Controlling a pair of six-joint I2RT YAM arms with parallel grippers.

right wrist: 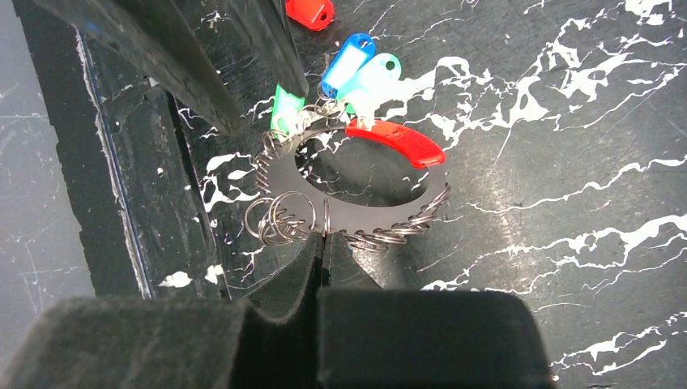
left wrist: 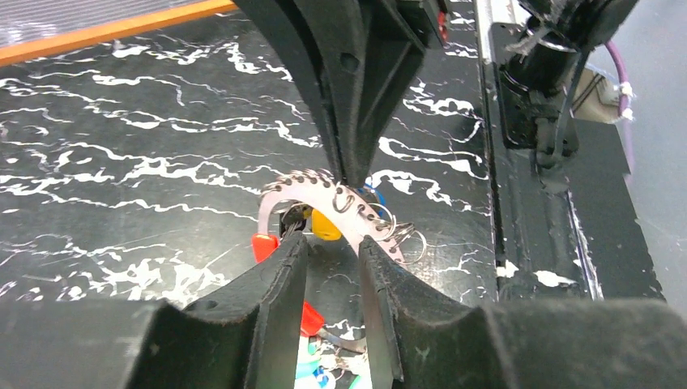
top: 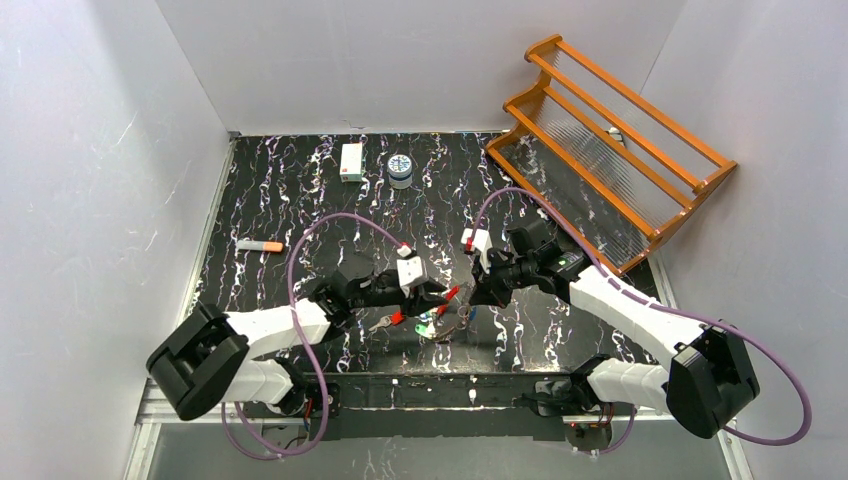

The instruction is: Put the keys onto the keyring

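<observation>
Right gripper (right wrist: 324, 241): jaws closed flat on the near rim of the keyring (right wrist: 373, 215). Left gripper (left wrist: 330, 245): narrow gap, nothing clamped, fingertips just beside the ring's opposite rim. Keys (right wrist: 356, 69) capped blue and green fan from that far rim onto the table (right wrist: 567, 121). One red-capped key (right wrist: 309, 11) lies apart.
</observation>
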